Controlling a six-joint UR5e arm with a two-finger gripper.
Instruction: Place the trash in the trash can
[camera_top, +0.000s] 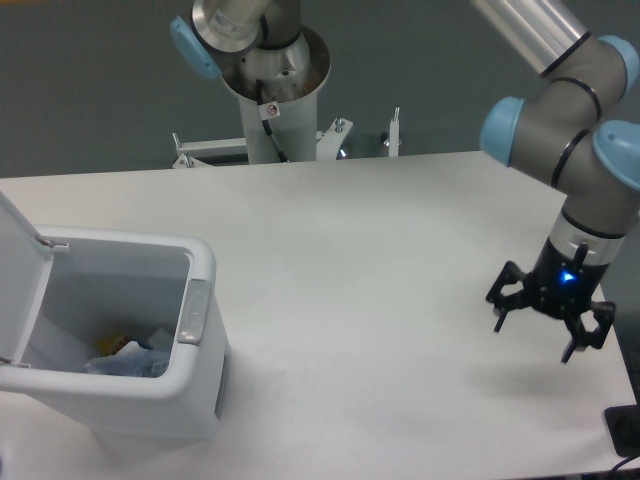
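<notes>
The white trash can (195, 330) stands at the front left of the table with its lid swung open to the left. Inside it lies the trash (125, 358): a clear plastic bottle with a pale blue cap and some clear packaging at the bottom. My gripper (533, 338) hangs open above the table's right side, far from the can, with nothing between its fingers.
The arm's grey base column (272, 90) rises behind the table's far edge. A dark object (625, 430) sits off the front right corner. The table's right edge (600, 280) runs close to the gripper.
</notes>
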